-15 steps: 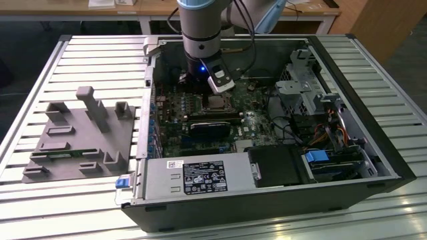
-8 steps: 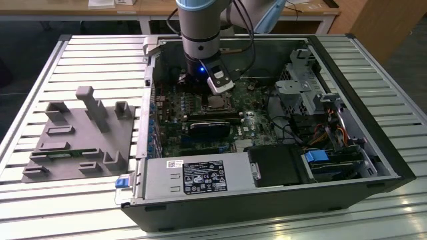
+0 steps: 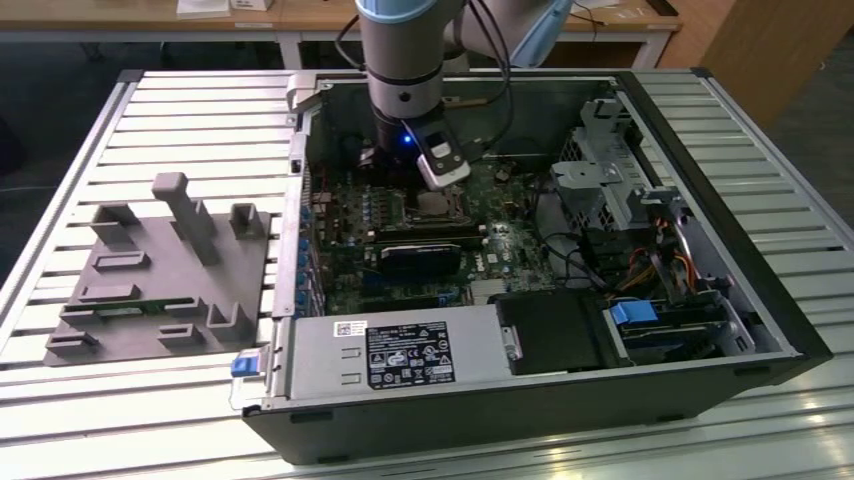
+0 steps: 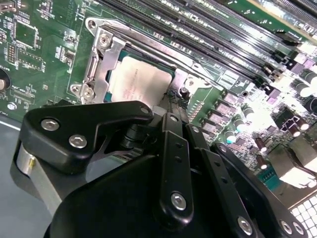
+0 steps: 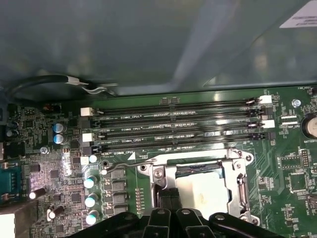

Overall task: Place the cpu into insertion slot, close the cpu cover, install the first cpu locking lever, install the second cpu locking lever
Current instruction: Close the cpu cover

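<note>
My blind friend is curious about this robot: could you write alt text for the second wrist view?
A black tool hovers close over a green board, its tip by the edge of a pale cpu framed by a silvery cover. Long dark memory slots run beyond it.

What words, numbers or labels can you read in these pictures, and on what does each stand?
Nothing reads clearly enough to quote.
On the power supply label: print too small to read.
On the board by the memory slots, white markings: too small to read surely.
On the case sticker: blurred.
On the cpu: faint marks, unreadable.
</note>
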Tool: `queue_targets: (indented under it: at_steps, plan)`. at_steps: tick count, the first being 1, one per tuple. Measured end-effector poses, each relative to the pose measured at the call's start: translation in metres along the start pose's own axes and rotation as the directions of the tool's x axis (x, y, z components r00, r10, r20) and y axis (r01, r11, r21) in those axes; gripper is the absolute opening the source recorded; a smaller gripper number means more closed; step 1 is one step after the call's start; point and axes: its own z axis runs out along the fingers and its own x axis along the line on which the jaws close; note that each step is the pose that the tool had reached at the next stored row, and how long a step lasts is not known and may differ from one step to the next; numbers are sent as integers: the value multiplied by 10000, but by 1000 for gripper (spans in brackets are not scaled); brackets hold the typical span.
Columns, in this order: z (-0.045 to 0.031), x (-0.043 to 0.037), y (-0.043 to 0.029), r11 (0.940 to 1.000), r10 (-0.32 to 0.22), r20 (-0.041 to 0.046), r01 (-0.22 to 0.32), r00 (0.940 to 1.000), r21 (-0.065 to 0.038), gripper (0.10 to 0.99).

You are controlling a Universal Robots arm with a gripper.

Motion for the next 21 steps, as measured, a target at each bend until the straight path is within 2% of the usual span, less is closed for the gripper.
queue_targets:
  at_steps: [4, 9, 16, 19, 21]
  plan:
    - [2, -18, 2, 10000, -2, -12, 2, 10000, -73, 106]
    - [1, -19, -3, 9996, 11, -30, -12, 10000, -274, 106]
    - [1, -11, -29, 9993, 21, -40, -23, 10000, -375, 106]
    - [1, -9, -32, 9987, 27, -51, -30, 10000, -501, 106]
    - [1, -7, -33, 9986, 31, -54, -34, 10000, -535, 106]
